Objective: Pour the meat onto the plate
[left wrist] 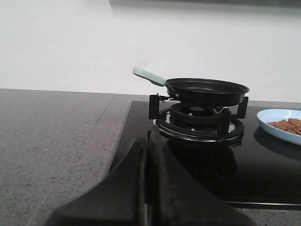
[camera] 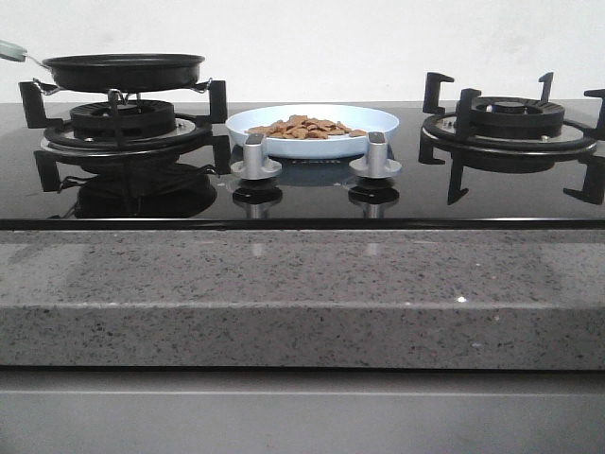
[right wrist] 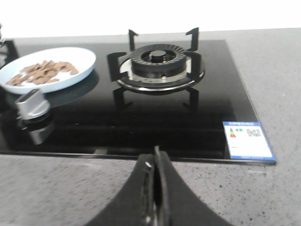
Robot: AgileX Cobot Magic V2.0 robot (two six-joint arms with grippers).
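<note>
One pale-blue plate (camera: 326, 121) sits on the black glass cooktop (camera: 312, 194), between the two burners and just behind the two silver knobs (camera: 256, 156). The meat (camera: 304, 127) lies in one loose heap of many small light-brown chunks on the plate, too many to count. One black frying pan (camera: 123, 68) with a pale green handle (left wrist: 148, 76) rests on the left burner (camera: 121, 121); nothing shows in it from the left wrist view. The right burner (camera: 510, 118) carries nothing. One label sticker (right wrist: 248, 141) is stuck at a corner of the glass. The speckled grey stone surface (camera: 284, 303) surrounds the cooktop. The left gripper (left wrist: 148, 162) has its fingers pressed together, holding nothing, and the right gripper (right wrist: 156, 172) likewise, both hanging over the surface's near edge.
</note>
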